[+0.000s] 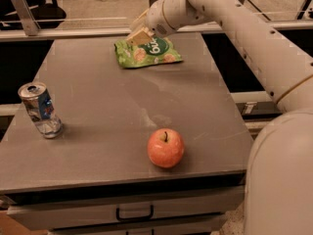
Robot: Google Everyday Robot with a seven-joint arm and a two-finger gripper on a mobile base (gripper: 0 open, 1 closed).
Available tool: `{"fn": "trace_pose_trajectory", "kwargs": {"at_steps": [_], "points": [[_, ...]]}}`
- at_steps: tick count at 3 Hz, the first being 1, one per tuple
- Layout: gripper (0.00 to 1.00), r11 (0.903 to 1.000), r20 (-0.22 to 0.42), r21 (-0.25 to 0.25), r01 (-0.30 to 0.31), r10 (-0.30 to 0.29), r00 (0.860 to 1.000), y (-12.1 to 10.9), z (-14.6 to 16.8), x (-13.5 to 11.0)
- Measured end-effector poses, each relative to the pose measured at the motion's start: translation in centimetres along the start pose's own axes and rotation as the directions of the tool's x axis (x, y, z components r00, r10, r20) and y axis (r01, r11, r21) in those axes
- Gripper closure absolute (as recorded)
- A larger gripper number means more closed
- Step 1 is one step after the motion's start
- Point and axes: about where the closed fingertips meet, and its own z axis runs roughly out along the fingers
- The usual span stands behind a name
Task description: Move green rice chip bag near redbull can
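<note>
The green rice chip bag (149, 53) lies flat at the far middle of the grey table (107, 106). It is light green with a dark green oval and pictured round chips. My gripper (138, 35) is at the bag's far left edge, well above it, and the arm reaches in from the upper right. The redbull can (40, 109), silver and blue, stands upright at the table's left edge, far from the bag.
A red apple (166, 148) sits near the table's front edge, right of centre. A drawer with a black handle (134, 213) is under the tabletop. My white arm and base (279, 170) fill the right side. A metal rail (63, 32) runs behind the table.
</note>
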Motion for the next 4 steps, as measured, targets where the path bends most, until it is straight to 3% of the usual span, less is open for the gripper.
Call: {"fn": "trace_pose_trajectory", "kwargs": {"at_steps": [1,4], "points": [[0.00,0.9999,-0.025,0.000,-0.011,0.011,1.000,-0.4,0.4,1.2],[0.00,0.9943,-0.127,-0.052,-0.093,0.086,0.988,0.5,3.6,6.8]]}}
